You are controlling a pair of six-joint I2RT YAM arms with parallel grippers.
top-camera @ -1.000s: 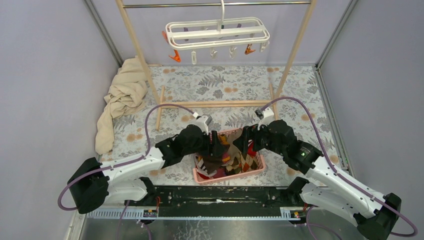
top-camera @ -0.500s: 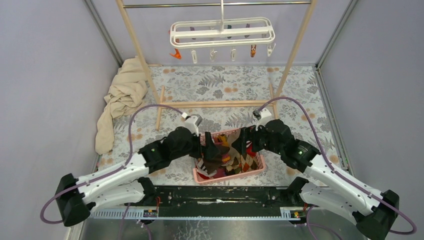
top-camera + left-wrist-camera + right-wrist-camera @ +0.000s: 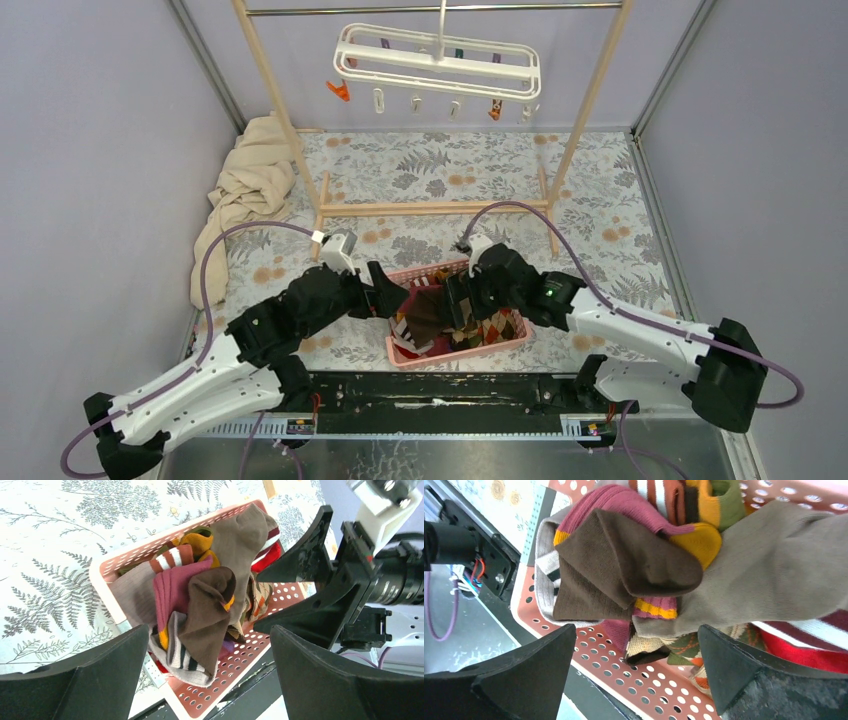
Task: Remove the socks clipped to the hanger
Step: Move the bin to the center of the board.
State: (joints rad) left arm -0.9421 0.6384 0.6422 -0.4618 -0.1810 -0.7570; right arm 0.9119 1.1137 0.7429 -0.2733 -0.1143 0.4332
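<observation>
The white hanger (image 3: pixel 440 62) hangs from the top rail, tilted, with small orange and white clips dangling and no sock showing on them. The socks (image 3: pixel 440 318) lie piled in a pink perforated basket (image 3: pixel 455 352). My left gripper (image 3: pixel 398 293) is open at the basket's left rim, empty. My right gripper (image 3: pixel 455 302) is open above the pile, empty. The left wrist view shows the socks (image 3: pixel 200 600) in the basket (image 3: pixel 107 567) beyond my open left gripper (image 3: pixel 210 680). The right wrist view shows brown, magenta and grey socks (image 3: pixel 634 565) beyond my open right gripper (image 3: pixel 636 675).
A beige cloth (image 3: pixel 245 195) lies heaped at the left wall. The wooden rail frame (image 3: pixel 440 208) stands behind the basket, its foot bar across the fern-patterned table cover. Grey walls close in both sides.
My left gripper has opened wide and drawn back left from over the basket. My right gripper has shifted left over the pile. The hanger has swung and tilted.
</observation>
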